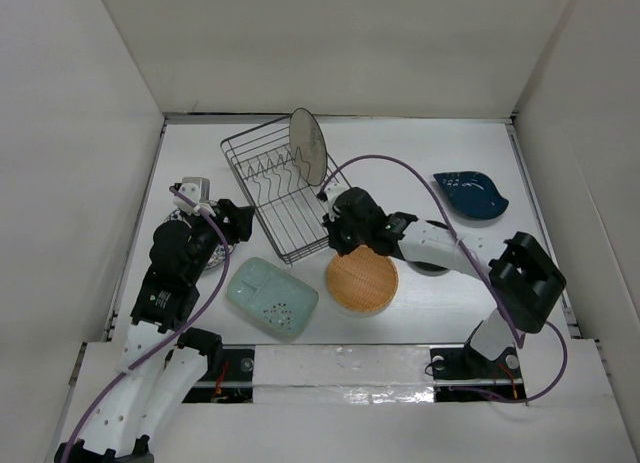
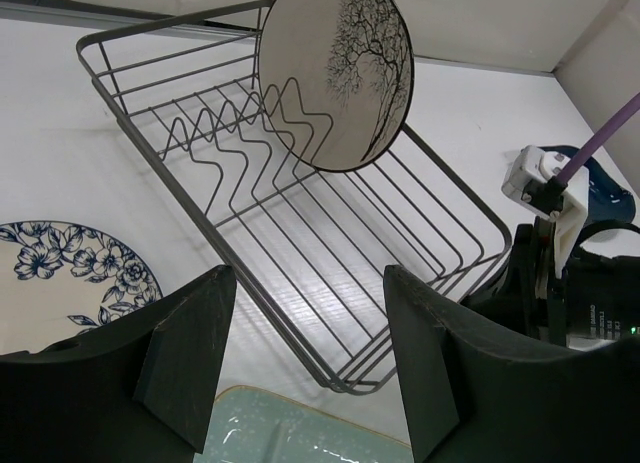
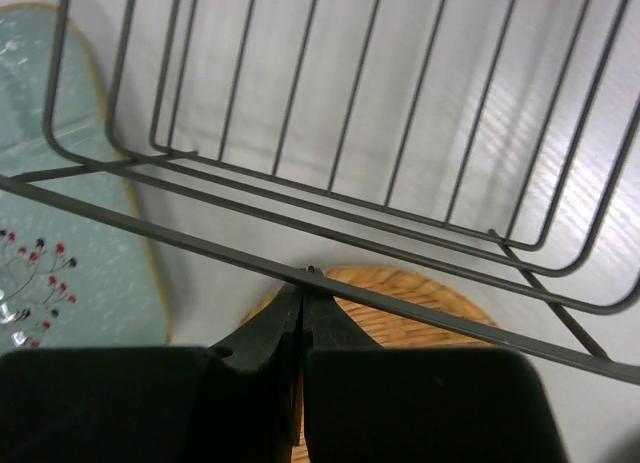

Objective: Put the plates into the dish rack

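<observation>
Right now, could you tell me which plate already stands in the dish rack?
The beige tree-print plate: it alone stands upright in the dish rack; the others lie outside.

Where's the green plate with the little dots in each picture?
Top external: the mint plate lies near the front, left of centre, just below the dish rack in the picture.
Left wrist: only an edge of the mint plate shows, at the bottom, under the dish rack.
Right wrist: the mint plate is along the left side, behind the dish rack wires.
Shared landmark: the dish rack's near end.
</observation>
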Controlling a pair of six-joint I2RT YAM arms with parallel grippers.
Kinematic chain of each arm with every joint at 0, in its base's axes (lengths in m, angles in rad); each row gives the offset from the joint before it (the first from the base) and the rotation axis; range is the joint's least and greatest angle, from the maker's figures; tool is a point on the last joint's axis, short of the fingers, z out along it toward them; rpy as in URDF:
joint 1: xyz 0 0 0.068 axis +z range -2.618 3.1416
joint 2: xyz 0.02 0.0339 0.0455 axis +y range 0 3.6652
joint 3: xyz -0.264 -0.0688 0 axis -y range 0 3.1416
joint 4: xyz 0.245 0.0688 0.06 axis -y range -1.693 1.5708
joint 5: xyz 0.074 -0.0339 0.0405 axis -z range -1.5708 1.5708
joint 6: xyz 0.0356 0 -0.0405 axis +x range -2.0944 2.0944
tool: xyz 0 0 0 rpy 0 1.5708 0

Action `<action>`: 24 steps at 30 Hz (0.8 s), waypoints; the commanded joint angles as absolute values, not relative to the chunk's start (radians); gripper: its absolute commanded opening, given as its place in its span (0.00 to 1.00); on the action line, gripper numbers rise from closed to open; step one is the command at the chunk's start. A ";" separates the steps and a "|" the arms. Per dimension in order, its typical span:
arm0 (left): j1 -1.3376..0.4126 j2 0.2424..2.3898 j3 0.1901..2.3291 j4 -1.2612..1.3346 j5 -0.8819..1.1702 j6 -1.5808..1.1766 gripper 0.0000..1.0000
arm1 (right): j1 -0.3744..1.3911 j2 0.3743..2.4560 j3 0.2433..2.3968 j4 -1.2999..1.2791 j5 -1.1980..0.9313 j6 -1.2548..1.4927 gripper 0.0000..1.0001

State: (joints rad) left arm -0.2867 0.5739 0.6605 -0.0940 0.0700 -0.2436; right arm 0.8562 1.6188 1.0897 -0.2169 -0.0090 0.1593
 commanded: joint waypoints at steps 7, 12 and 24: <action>-0.290 0.569 0.657 -0.041 0.063 -0.233 0.58 | 0.804 1.628 1.135 -0.011 0.052 0.195 0.00; -0.290 0.575 0.655 -0.043 0.063 -0.233 0.58 | 0.782 1.628 1.126 0.034 0.019 0.216 0.00; -0.290 0.580 0.657 -0.038 0.077 -0.233 0.57 | 0.658 1.350 0.729 0.064 -0.138 0.314 0.39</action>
State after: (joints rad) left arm -0.2867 0.5751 0.6605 -0.0937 0.0708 -0.2436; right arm 0.7200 1.4212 0.7719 -0.0154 -0.0708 0.2768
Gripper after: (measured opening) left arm 0.572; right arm 0.363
